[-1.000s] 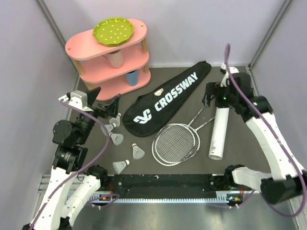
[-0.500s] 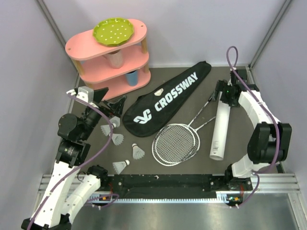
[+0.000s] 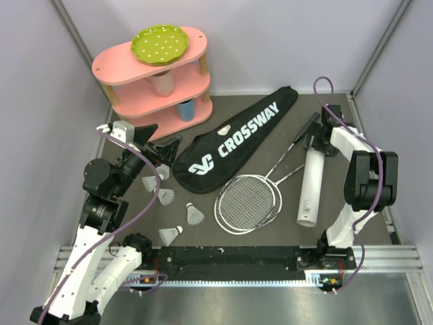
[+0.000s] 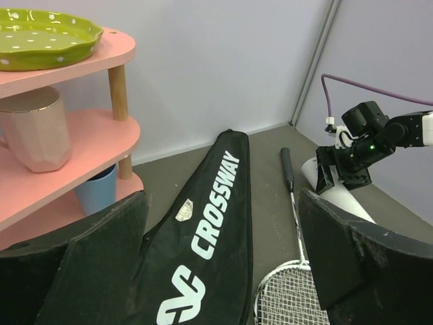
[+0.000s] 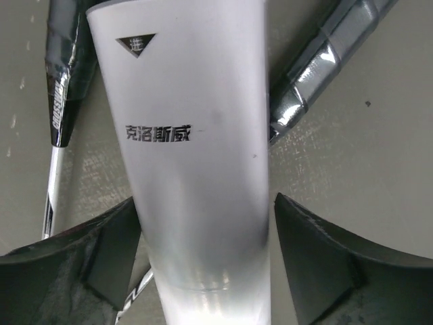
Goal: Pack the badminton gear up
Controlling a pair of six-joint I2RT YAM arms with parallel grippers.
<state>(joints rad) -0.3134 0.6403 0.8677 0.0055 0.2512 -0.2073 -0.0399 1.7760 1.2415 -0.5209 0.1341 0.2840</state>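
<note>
The bag (image 3: pixel 233 139) lies flat and diagonal at mid-table. Both rackets (image 3: pixel 249 201) lie stacked just to its right, heads toward the arms and handles away. The tube (image 3: pixel 308 196) lies right of them. The right gripper (image 3: pixel 318 142) straddles the tube's far end with its jaws apart. Its fingers (image 5: pixel 318 271) sit just beside the tube's sides, with a thin gap showing at one. The left gripper (image 3: pixel 157 142) hangs spread wide and empty between shelf (image 3: pixel 135 68) and bag, by the shuttlecocks (image 3: pixel 195 214) scattered on the left.
</note>
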